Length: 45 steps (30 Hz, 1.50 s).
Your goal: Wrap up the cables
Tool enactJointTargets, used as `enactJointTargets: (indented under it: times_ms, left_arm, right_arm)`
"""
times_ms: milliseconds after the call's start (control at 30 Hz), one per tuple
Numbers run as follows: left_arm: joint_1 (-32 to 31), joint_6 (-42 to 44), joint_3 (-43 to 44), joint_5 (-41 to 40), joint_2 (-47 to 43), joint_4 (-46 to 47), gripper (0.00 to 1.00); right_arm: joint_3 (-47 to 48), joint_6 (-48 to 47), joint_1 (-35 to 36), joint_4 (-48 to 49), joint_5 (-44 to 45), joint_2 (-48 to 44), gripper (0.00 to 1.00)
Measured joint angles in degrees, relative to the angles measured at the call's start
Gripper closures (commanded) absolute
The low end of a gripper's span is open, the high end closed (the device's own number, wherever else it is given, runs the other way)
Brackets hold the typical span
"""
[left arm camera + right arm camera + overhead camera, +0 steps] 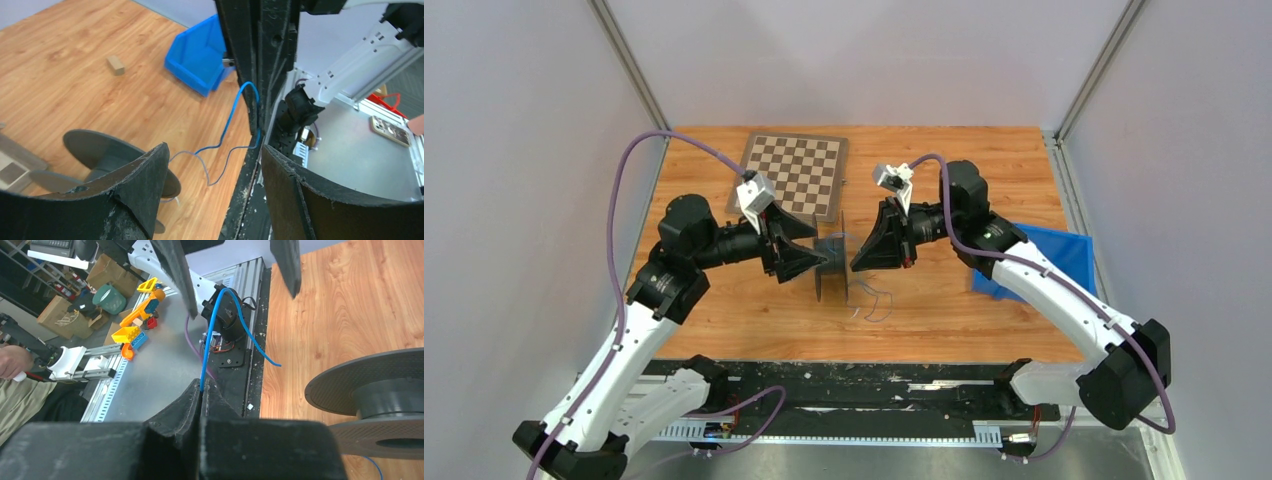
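Note:
A thin blue cable [207, 345] rises from the tips of my right gripper [201, 385], which is shut on it. In the left wrist view the cable [227, 120] runs down from the shut right fingers [255, 65] in loose curves to a dark grey spool [95, 150]. From above, the spool [832, 262] stands on edge between the two grippers, and faint cable loops [876, 305] lie on the table just in front of it. My left gripper [822, 244] is open beside the spool. Nothing sits between its fingers [214, 148]. My right gripper [856, 265] points at the spool from the right.
A blue bin [1044, 255] sits at the right side of the wooden table, and a checkerboard [792, 172] lies at the back. A small wooden block [115, 65] lies near the bin [200, 60]. A black rail [844, 385] runs along the near edge.

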Motion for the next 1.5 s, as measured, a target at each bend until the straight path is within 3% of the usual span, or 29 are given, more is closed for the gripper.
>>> enactJointTargets:
  times_ms: [300, 433, 500, 567, 633, 767, 900, 1100, 1233, 1500]
  left_arm:
    - [-3.3, -0.1, -3.0, 0.3, -0.2, 3.4, 0.32]
    - [-4.0, -0.6, -3.0, 0.3, 0.8, 4.5, 0.58]
    - [-4.2, -1.0, -3.2, 0.3, 1.2, 4.8, 0.78]
    - [-4.3, -1.5, -3.8, 0.1, 1.2, 5.1, 0.93]
    - [-4.4, -2.2, -4.6, -0.3, 1.0, 5.5, 1.00]
    - [-4.4, -4.2, -7.2, -2.5, -0.5, 6.4, 1.00]
    - [-4.4, -7.5, -8.2, -5.2, -1.7, 7.3, 1.00]
    - [-4.4, -13.4, -9.7, -8.1, -2.2, 10.2, 1.00]
    - [-4.4, -15.9, -10.8, -9.9, -2.2, 11.3, 1.00]
    - [-4.4, -20.0, -12.5, -14.0, -4.2, 12.7, 1.00]
  right_arm:
    - [-0.5, -0.9, 1.4, 0.0, 0.0, 1.7, 1.00]
    - [-1.1, -0.9, 1.4, -0.1, 0.0, 2.1, 0.98]
    - [-1.7, -1.0, 1.5, -0.1, 0.5, 2.1, 0.93]
    - [-2.5, -1.2, 1.5, -0.2, 1.7, 2.1, 0.92]
    - [-3.7, -1.3, 1.5, -0.3, 3.7, 1.8, 0.80]
    - [-5.6, -1.1, 1.5, -0.8, 9.2, 0.9, 0.59]
    - [-8.0, -0.2, 2.3, 0.1, 18.3, -2.4, 0.44]
    - [-15.7, 0.6, 9.2, 7.5, 34.0, -9.4, 0.41]
    - [-17.2, 0.6, 14.0, 10.6, 43.9, -10.2, 0.45]
    - [-18.3, 1.8, 17.6, 14.3, 61.3, -8.4, 0.75]
